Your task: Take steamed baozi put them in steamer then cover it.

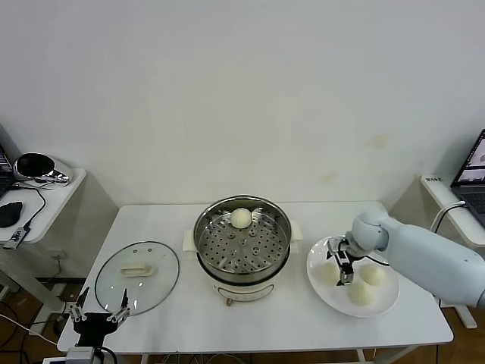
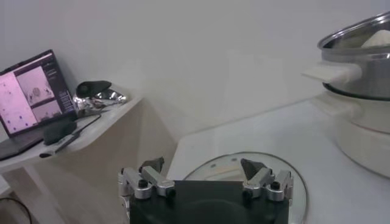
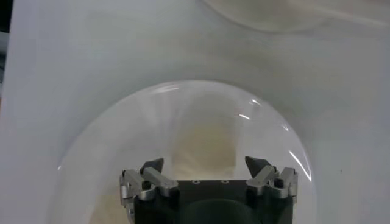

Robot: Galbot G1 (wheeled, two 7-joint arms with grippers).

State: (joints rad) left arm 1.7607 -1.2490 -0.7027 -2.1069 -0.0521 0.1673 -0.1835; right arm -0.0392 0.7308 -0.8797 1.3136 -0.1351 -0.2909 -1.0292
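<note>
The steamer (image 1: 242, 246) stands in the middle of the white table (image 1: 265, 334), its lid off, with one bun (image 1: 241, 218) resting on the perforated tray at the far side of the pot. To the right of the steamer lies a white plate (image 1: 383, 305) with three buns on it: one (image 1: 327, 272) nearest the steamer, one (image 1: 372, 274) farther from it, and one (image 1: 359, 293) toward the table's front edge.

The right tool (image 1: 345, 265) hangs over the plate just above the bun nearest the steamer, its fingers (image 3: 150, 167) spread apart and grasping nothing; whether they touch the bun cannot be told.

To the left of the steamer the glass lid (image 1: 138, 275) lies flat on the table, its pale handle up. The left tool (image 1: 99, 309) is parked off the table's front left corner, near the lid's front edge, released with fingers (image 2: 152, 164) wide and empty.

Well left of the steamer, a side table (image 1: 42, 205) carries dark odds and ends.
</note>
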